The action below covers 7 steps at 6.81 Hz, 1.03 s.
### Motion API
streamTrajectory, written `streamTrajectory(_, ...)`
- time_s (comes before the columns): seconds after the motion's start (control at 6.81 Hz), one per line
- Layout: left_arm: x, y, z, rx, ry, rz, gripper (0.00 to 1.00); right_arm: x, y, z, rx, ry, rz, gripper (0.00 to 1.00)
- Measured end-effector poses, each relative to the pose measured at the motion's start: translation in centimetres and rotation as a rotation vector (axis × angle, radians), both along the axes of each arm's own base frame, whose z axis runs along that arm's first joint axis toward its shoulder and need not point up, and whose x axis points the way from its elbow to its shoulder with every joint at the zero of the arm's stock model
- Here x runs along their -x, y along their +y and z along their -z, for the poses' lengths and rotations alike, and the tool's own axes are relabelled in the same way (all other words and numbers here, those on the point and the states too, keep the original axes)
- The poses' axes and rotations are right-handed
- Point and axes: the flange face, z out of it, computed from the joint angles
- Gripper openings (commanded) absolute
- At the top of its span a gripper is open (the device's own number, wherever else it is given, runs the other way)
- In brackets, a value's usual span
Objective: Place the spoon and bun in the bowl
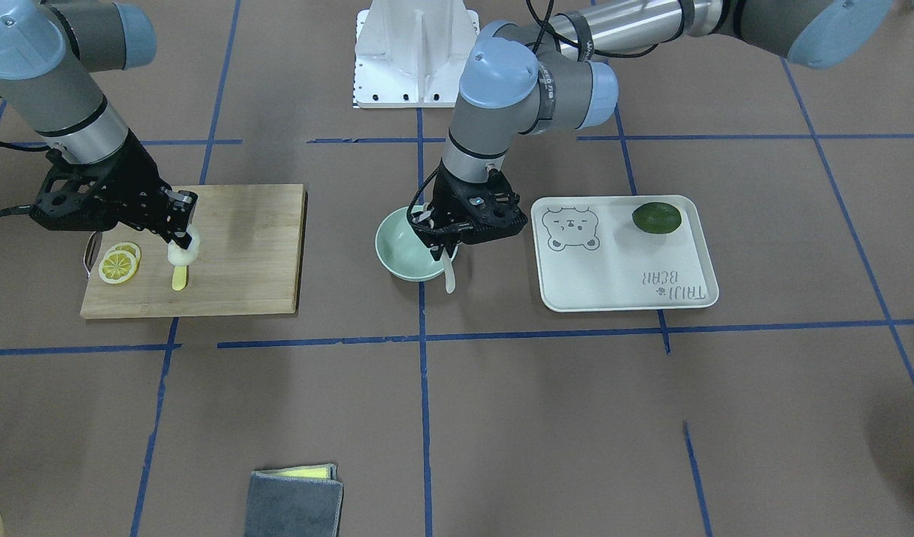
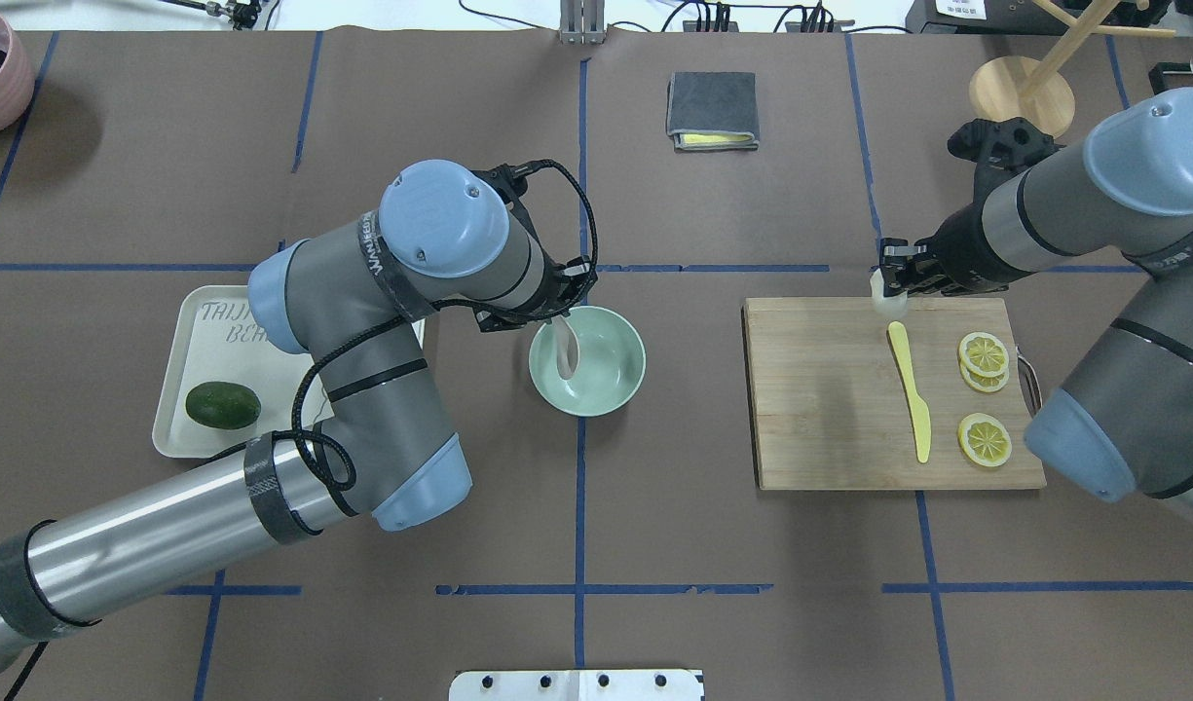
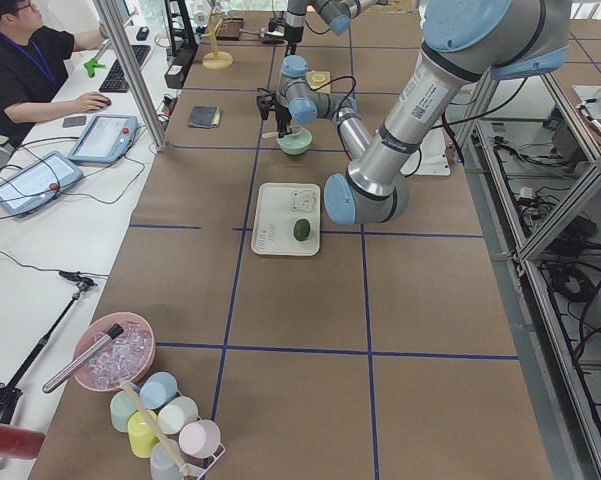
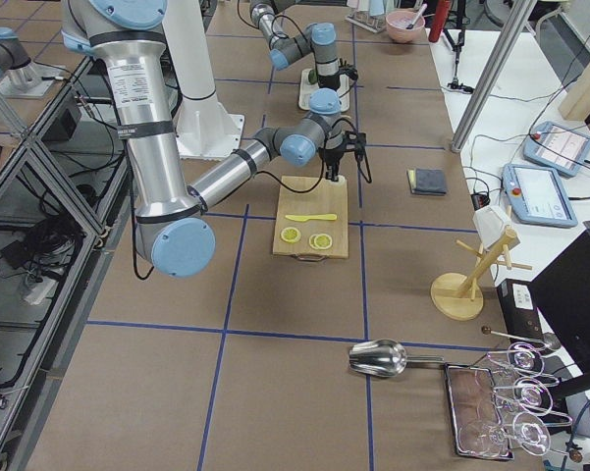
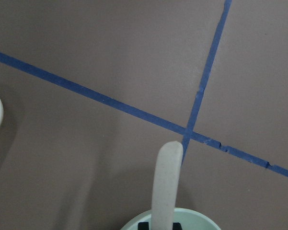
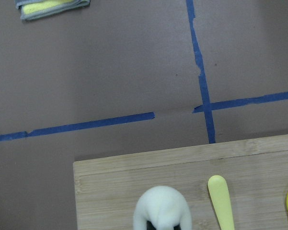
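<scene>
Left gripper clamps the spoon over the bowl, ready to release; right gripper pinches the bun at the board's edge.

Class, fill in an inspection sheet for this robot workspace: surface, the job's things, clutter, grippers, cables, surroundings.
Surface: brown table with a blue tape grid.
Job's things: spoon held over the bowl, not released; bun gripped at the cutting board edge, outside the bowl.
Clutter: yellow knife and lemon slices on the board; avocado on a tray; folded cloth.
Grippers: left gripper shut on the spoon; right gripper shut on the bun.
Cables: black cable looping round the left wrist.
Surroundings: person seated beside the table.
</scene>
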Motion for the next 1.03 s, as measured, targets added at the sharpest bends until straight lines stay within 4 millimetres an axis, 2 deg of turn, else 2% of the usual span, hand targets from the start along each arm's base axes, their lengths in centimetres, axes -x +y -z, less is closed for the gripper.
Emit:
streamTrajectory(0.15,-0.7,0.6,0.1,-0.001,0.003,-0.008,0.0,-0.1,0.0,0.2,-0.001,-0.004,-0.001,0.0)
streamTrajectory(0.29,-1.0,1.0,0.4,-0.003,0.008,-0.014,0.41,-0.2,0.0,0.3,-0.002,-0.006,-0.001,0.0)
streamTrajectory(0.44,-1.1,1.1,0.5,-0.006,0.012,-0.016,0.99,-0.3,0.1,0.4,-0.004,-0.008,-0.001,0.0)
streamTrajectory(0.73,-1.0,1.0,0.4,-0.022,0.008,-0.006,1.0,-0.1,0.1,0.7,-0.008,-0.011,0.0,0.0)
streamTrajectory(1.03,0.5,0.3,0.9,-0.034,0.007,0.02,1.0,0.6,0.1,1.6,-0.019,-0.02,0.007,0.0)
